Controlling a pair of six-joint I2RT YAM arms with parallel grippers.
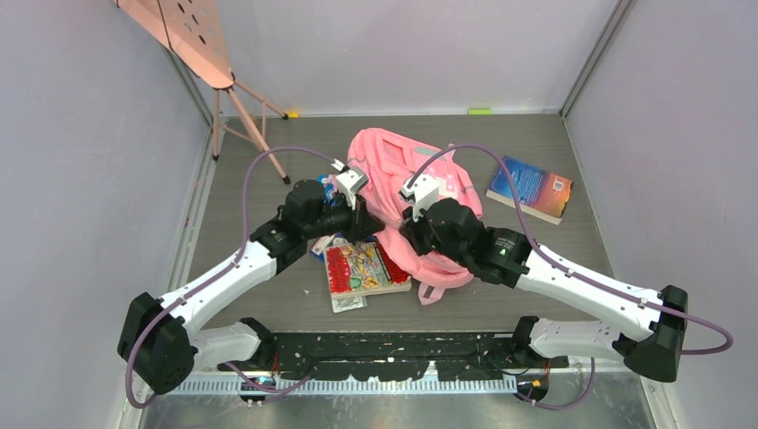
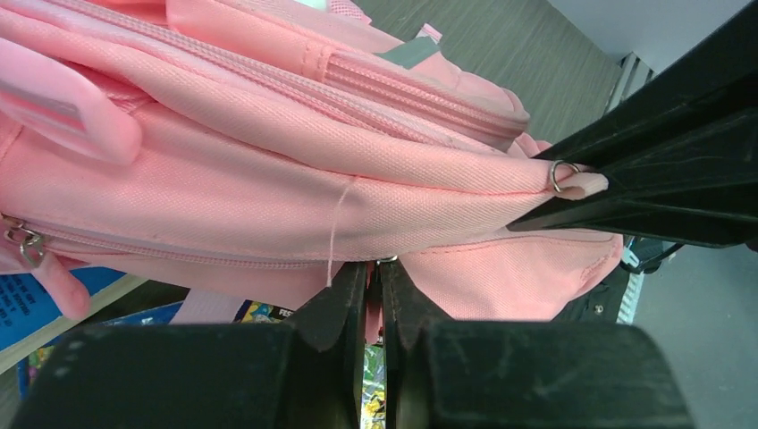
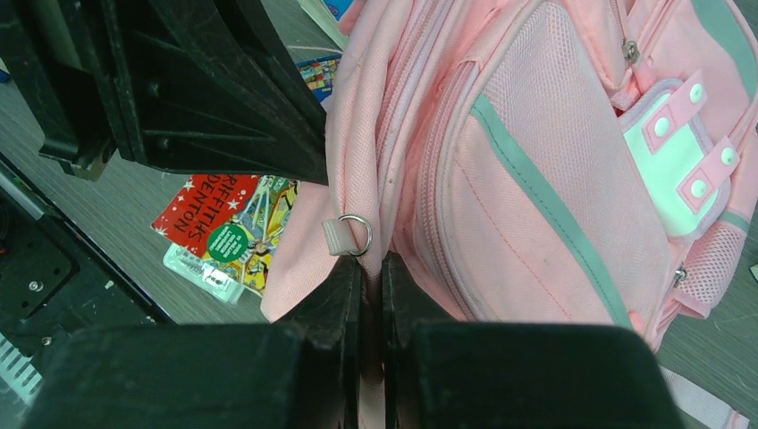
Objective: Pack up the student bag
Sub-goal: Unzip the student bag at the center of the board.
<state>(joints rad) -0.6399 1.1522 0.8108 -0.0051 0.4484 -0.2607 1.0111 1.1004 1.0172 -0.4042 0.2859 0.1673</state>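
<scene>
The pink student bag (image 1: 393,170) lies in the middle of the table, held up at its near end by both arms. My left gripper (image 1: 360,222) is shut on one of the bag's zip pulls. My right gripper (image 1: 404,234) is shut on the bag's edge (image 3: 536,179) just below a small metal ring (image 3: 356,234). The right gripper's black body fills the right of the left wrist view. A colourful comic book (image 1: 362,266) lies under the bag's near end.
A blue book (image 1: 531,188) lies at the back right. A clear plastic packet (image 1: 347,304) pokes out under the comic book. A pink ironing board on legs (image 1: 192,36) stands at the back left. Grey walls close in both sides.
</scene>
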